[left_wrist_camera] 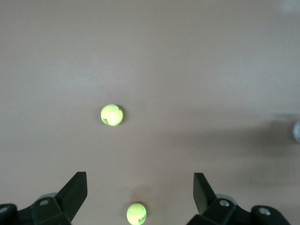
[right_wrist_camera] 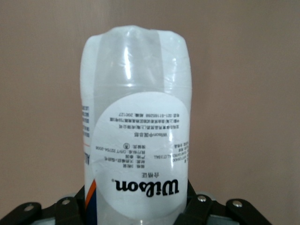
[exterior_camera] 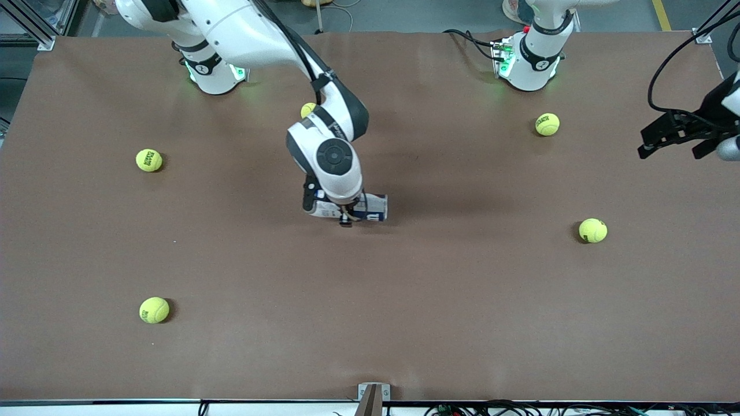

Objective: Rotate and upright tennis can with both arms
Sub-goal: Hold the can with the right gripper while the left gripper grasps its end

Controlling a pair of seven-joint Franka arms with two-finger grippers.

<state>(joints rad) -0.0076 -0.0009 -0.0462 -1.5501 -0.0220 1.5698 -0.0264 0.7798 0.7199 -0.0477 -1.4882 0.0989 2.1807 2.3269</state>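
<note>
Right tool (exterior_camera: 346, 218) grips the lying tennis can (exterior_camera: 373, 208) mid-table.

Clear tennis can (right_wrist_camera: 136, 126) with white, navy and orange label (black lettering), yellow balls (exterior_camera: 149, 160), brown table (exterior_camera: 462, 300)

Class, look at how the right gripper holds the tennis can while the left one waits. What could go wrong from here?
1. The right gripper is shut on the tennis can around its middle, but the smooth tube may slip or swing when turned.
2. The left gripper hangs open over the table's edge, away from the can, so it gives no support yet.
3. Loose tennis balls could be knocked.
</note>
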